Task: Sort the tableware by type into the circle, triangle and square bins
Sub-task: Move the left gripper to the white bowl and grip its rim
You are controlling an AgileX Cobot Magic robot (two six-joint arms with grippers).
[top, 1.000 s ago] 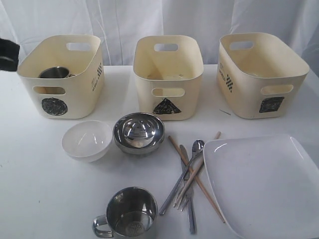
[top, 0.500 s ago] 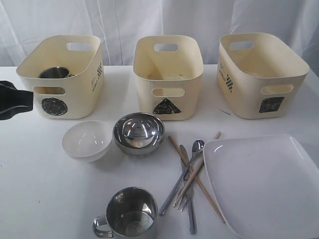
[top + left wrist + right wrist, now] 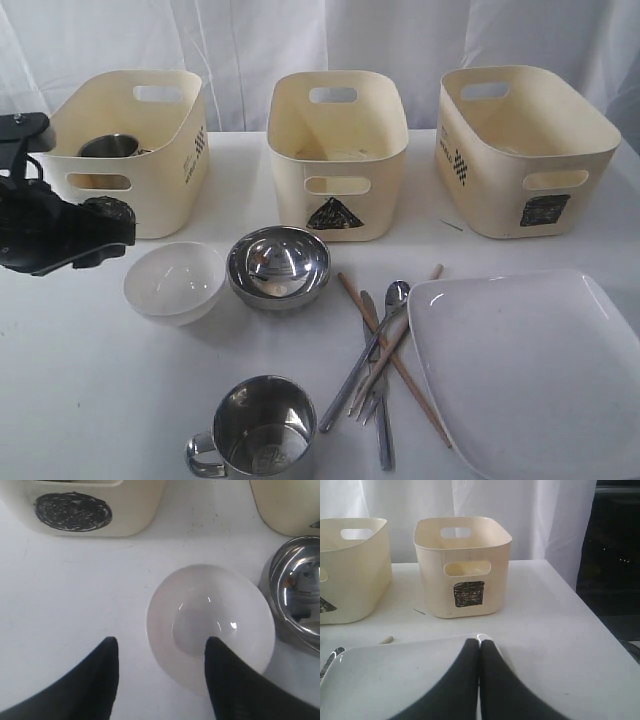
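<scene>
My left gripper [image 3: 122, 228] [image 3: 161, 642] hangs open at the small white bowl [image 3: 175, 280] [image 3: 210, 625], one finger over its inside and the other over bare table, with the near rim between them. The steel bowl [image 3: 279, 265] touches the white bowl's right side. One steel mug [image 3: 262, 425] stands at the front, another [image 3: 110, 146] inside the circle bin [image 3: 160, 170]. Spoon [image 3: 396, 293], fork, knife [image 3: 384, 435] and chopsticks [image 3: 398, 365] lie crossed beside the white plate [image 3: 530, 370] [image 3: 395, 675]. My right gripper [image 3: 480, 642] is shut and empty above the plate's corner.
The triangle bin [image 3: 372, 190] stands at the back middle and the square bin [image 3: 495, 195] [image 3: 462, 565] at the back right. A white curtain hangs behind them. The table's right edge [image 3: 580, 630] drops off near the square bin.
My left gripper has come in from the far left edge, moving right and down to the white bowl, and its jaws have spread wider. Nothing else has moved.
</scene>
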